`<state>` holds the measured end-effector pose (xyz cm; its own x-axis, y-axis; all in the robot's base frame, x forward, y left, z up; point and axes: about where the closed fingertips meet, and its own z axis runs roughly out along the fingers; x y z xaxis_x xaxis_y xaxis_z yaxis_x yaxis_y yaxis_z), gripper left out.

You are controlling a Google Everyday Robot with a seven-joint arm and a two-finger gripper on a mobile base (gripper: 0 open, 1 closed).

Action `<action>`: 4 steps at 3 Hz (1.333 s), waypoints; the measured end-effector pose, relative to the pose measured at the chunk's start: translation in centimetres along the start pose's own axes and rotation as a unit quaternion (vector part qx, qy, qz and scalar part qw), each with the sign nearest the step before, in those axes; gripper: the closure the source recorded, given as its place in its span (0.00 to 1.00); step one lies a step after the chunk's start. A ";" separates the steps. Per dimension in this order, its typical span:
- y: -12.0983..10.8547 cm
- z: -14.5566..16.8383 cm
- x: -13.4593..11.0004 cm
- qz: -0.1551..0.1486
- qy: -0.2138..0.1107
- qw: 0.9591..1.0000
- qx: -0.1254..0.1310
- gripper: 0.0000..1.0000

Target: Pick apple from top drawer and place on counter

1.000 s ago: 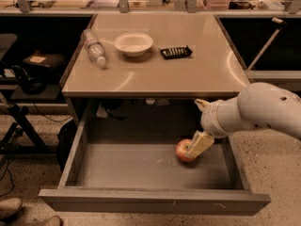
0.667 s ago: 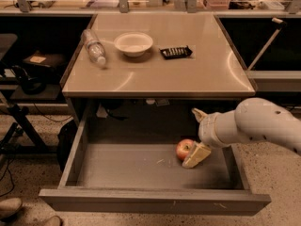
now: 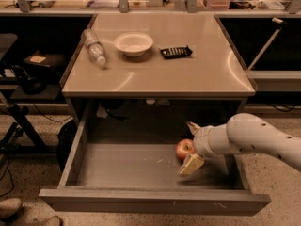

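The red apple (image 3: 184, 149) lies on the floor of the open top drawer (image 3: 155, 202), towards its right side. My gripper (image 3: 186, 147) reaches in from the right on a white arm. Its fingers stand on either side of the apple, one tan finger (image 3: 191, 164) in front of it and the other behind it. The jaws look open and the apple still rests on the drawer floor. The beige counter (image 3: 160, 76) is above the drawer.
On the counter stand a white bowl (image 3: 134, 43), a plastic bottle (image 3: 94, 47) lying on its side and a black flat object (image 3: 175, 52). Dark shelving flanks the table on both sides. A shoe (image 3: 9, 207) is at the lower left.
My gripper has moved lower and to the left, deeper into the drawer, so its fingers now stand around the apple. The apple has not moved.
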<state>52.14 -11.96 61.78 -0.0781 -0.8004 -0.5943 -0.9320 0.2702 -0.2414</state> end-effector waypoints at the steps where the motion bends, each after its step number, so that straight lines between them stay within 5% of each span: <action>1: 0.0 0.0 0.0 0.000 0.000 1.000 0.000 0.04; 4: 0.0 0.0 0.0 0.000 0.000 1.000 0.000 0.69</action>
<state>52.14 -11.95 61.78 -0.0780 -0.8004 -0.5944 -0.9321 0.2701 -0.2414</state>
